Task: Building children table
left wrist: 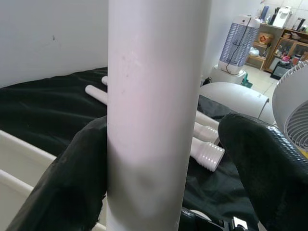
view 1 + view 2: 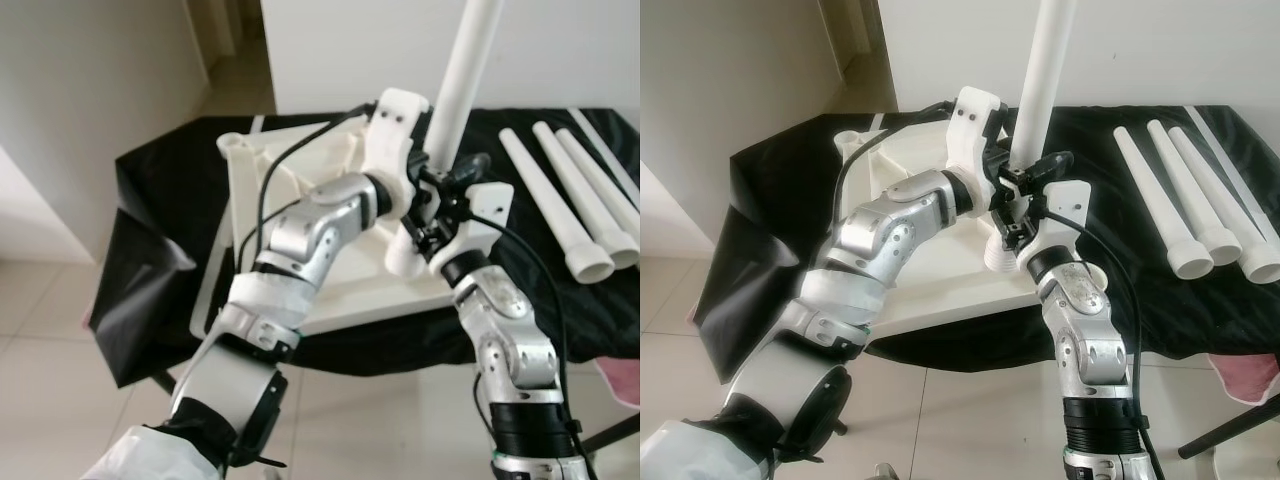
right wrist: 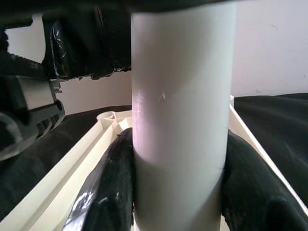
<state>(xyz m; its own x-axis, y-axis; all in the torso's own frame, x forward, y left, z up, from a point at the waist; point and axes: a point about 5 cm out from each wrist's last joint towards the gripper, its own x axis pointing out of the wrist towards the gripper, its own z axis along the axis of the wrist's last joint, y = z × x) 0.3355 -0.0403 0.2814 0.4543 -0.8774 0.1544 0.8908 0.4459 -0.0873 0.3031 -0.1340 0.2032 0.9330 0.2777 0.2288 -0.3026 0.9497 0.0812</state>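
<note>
A lived-in home: pale tiled floor [image 2: 60,330], plain white walls [image 2: 90,110] and a doorway [image 2: 225,45] onto a passage. Past the black-draped table [image 2: 1160,310] stand a tower appliance [image 1: 238,41], a white fan [image 1: 293,103] and wooden shelves [image 1: 284,48] crowded with household goods.

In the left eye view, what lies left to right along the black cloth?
Upturned white tabletop → left tool and right tool on the upright table leg → three loose legs lying side by side.
</note>
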